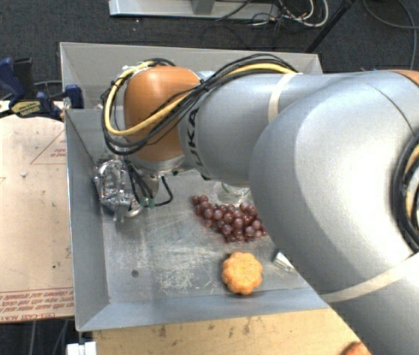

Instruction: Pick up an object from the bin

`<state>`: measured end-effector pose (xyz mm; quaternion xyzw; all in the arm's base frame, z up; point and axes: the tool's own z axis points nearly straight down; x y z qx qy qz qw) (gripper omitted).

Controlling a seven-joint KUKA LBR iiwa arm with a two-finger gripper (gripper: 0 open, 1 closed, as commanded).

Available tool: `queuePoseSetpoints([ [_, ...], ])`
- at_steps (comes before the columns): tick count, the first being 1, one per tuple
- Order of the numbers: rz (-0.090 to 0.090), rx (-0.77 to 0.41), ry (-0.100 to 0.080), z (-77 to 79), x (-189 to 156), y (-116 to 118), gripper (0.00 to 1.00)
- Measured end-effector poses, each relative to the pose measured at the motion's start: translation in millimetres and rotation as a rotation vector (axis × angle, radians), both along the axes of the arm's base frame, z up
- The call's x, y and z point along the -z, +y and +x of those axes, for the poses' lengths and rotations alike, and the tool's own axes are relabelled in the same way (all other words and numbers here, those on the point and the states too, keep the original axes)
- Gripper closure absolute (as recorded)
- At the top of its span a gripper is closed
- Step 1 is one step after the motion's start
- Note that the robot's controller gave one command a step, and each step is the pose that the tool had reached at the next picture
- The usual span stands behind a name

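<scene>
My gripper (115,191), a shiny metal piece under the orange wrist cover, hangs low by the bin's left wall, over bare floor. A bunch of dark red grapes (229,219) lies in the middle of the bin, to the gripper's right and apart from it. A round orange biscuit-shaped thing (242,273) rests near the front wall. A small pointed white and dark thing (280,259) pokes out from under the arm beside it. Nothing shows between the gripper's tips.
The big grey arm covers the bin's right half and back. A pale clear thing (231,193) peeks out just behind the grapes. Bare scratched floor lies at the bin's front left.
</scene>
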<state>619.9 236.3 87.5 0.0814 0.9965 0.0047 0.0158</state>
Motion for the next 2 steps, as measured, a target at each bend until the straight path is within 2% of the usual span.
queuePoseSetpoints([
  [2, -0.001, 0.0, 0.012, -1.3, -8.9, 0.5, 1.0],
])
